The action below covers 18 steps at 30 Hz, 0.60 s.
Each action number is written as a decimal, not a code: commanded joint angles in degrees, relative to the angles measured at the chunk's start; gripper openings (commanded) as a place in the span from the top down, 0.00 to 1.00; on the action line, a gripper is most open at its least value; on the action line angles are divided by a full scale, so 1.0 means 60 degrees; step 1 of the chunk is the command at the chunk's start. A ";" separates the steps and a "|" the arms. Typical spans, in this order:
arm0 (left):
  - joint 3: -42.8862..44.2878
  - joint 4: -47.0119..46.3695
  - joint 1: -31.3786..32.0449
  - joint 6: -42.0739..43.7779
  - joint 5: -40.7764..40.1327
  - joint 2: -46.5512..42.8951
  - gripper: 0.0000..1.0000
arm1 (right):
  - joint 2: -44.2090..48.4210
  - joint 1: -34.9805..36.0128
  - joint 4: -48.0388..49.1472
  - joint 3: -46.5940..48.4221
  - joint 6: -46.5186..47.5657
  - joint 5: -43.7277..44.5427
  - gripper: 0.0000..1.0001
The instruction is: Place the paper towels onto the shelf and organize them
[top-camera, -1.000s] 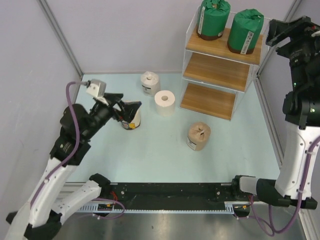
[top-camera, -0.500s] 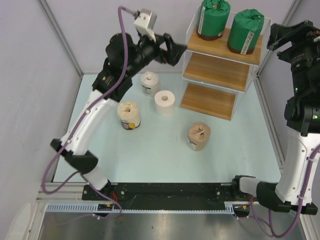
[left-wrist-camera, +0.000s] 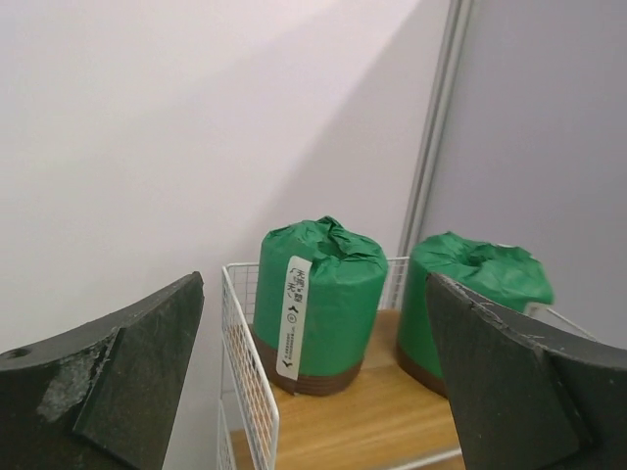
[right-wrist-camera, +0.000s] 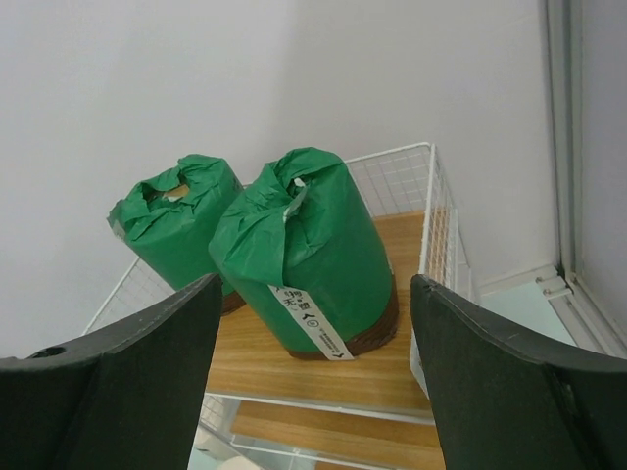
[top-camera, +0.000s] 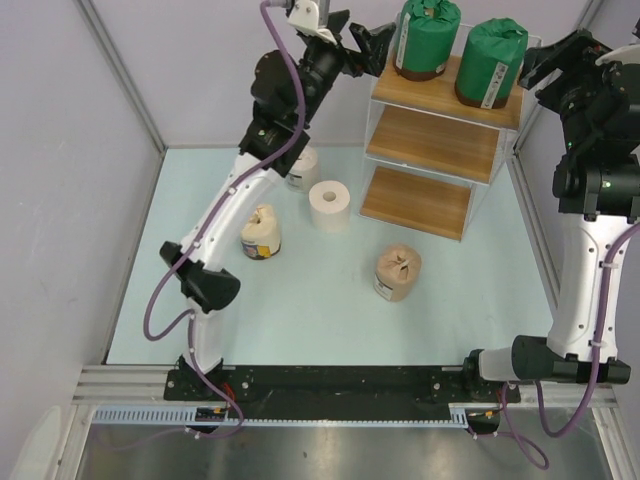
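The shelf (top-camera: pixel 436 144) stands at the back right, with two green-wrapped rolls (top-camera: pixel 427 38) (top-camera: pixel 491 63) on its top board. On the table are the white labelled roll (top-camera: pixel 301 168), the bare white roll (top-camera: pixel 329 205), the cream roll (top-camera: pixel 260 232) and the tan roll (top-camera: pixel 398 273). My left gripper (top-camera: pixel 376 42) is open and empty, high up just left of the left green roll (left-wrist-camera: pixel 318 299). My right gripper (top-camera: pixel 538 62) is open and empty, just right of the right green roll (right-wrist-camera: pixel 313 259).
The shelf's white wire sides (left-wrist-camera: pixel 245 362) (right-wrist-camera: pixel 436 225) rise beside the top board. Its middle and lower boards (top-camera: pixel 415 202) are bare. Grey walls and a metal post (top-camera: pixel 120 75) close in the table.
My left arm has swung up from the cream roll on the table to the shelf's top left corner, leaving that roll standing. My right gripper has shifted slightly near the shelf top.
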<state>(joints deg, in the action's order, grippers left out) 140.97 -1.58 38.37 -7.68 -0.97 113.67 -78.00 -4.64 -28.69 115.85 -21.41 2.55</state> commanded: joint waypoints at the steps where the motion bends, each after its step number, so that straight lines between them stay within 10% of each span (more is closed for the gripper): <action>1: 0.0383 -0.1873 -0.0213 -0.0315 -0.0468 0.0669 0.00 | -0.0154 -0.0032 0.0884 0.0320 0.0140 -0.0862 0.18; 11: -0.2850 -0.0442 -0.0213 -0.0038 0.0425 -0.1744 0.00 | -0.1295 0.1150 0.0610 0.2290 0.1061 -0.2680 0.18; 18: -0.8060 0.0014 -0.0228 0.0489 0.0324 -0.5464 0.00 | -0.3669 0.2722 -0.0230 0.4964 0.2235 -0.2475 0.17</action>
<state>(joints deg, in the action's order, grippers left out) 101.95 -1.32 37.10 -7.16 0.71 92.01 -95.00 9.37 -27.88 141.60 -12.58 -11.20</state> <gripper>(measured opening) 0.996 0.828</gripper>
